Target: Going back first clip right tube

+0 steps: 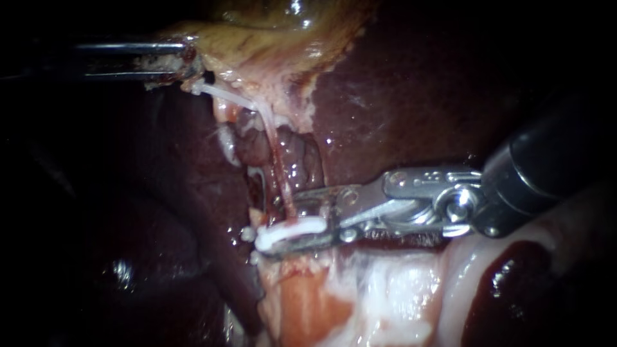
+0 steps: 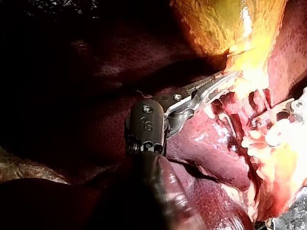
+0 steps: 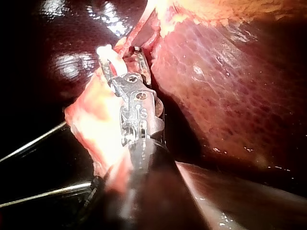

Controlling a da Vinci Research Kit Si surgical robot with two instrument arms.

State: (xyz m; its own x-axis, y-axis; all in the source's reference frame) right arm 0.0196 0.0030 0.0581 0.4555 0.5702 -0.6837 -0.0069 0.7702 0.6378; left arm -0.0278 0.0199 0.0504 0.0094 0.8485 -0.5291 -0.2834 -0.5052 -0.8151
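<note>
The right instrument (image 1: 273, 222) held its jaws apart around the tube (image 1: 279, 173), the clip (image 1: 289, 231) seemingly against the lower one; retreating crookedly could drag it off. The left instrument (image 1: 189, 67) clamped the gallbladder (image 1: 270, 38)

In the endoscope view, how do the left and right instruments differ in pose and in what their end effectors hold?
The left instrument lies level up at the gallbladder, its end effector shut on that edge; the right instrument slants in lower, its end effector open astride a tube. A white clip lies against the right one's lower jaw; the left carries none. Both are slender, with metal tips.
</note>
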